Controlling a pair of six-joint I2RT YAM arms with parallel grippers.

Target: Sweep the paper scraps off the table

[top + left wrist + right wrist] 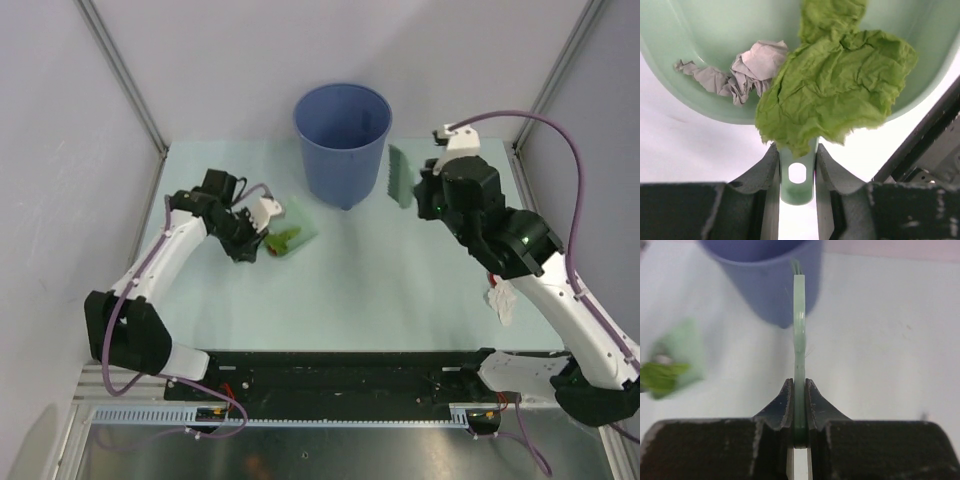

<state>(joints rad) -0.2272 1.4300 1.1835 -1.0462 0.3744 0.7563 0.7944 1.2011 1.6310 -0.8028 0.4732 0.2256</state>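
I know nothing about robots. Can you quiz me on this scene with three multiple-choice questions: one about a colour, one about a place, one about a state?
1. What colour is the bucket? A red; B blue; C white.
2. Where is the green scrap? A in the dustpan; B in the bucket; C under the bucket.
3. The left end effector is: A open; B shut on the dustpan's handle; C shut on the bucket.
Answers: 1 B, it is plainly blue from above. 2 A, it lies in the dustpan beside a grey scrap. 3 B, it clamps the handle from both sides.
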